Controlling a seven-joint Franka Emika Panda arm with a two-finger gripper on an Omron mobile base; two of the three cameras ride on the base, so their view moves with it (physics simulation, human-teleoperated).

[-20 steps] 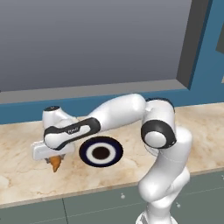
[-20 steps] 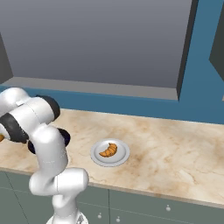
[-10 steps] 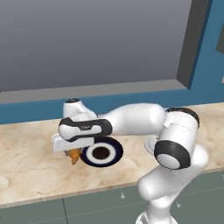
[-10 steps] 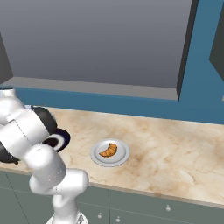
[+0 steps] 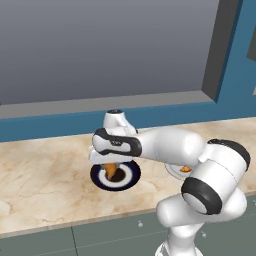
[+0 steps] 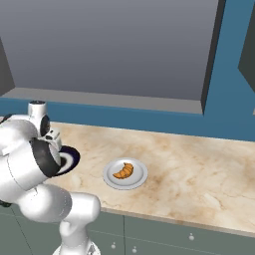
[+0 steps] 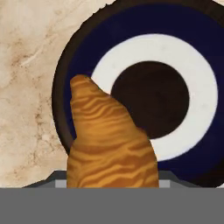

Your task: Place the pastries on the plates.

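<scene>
A rendered kitchen with a marbled beige surface (image 5: 45, 175) below a large grey recess. A white robot arm reaches out low over the surface, its tool (image 5: 111, 167) closed on a golden-orange croissant (image 7: 109, 144) and hanging directly above a dark navy plate (image 5: 131, 177) with a white ring and dark centre. In the hand view the croissant points up from the bottom edge, its tip over the navy band at about 9 o'clock of the plate's dark centre, its body crossing the white ring. It appears held clear of the plate, not yet resting on it, though the gap is hard to judge.

In the right base view a second croissant (image 6: 123, 171) already lies in the middle of a pale grey-white plate (image 6: 140, 180), which sits on the surface at about 3 o'clock from the navy plate, near it but apart.

Judged from this, one pastry is placed and the second is in the carrying step, about to be set down. The next move likely calls for a small shift toward the plate's centre, a short lowering, then letting go
</scene>
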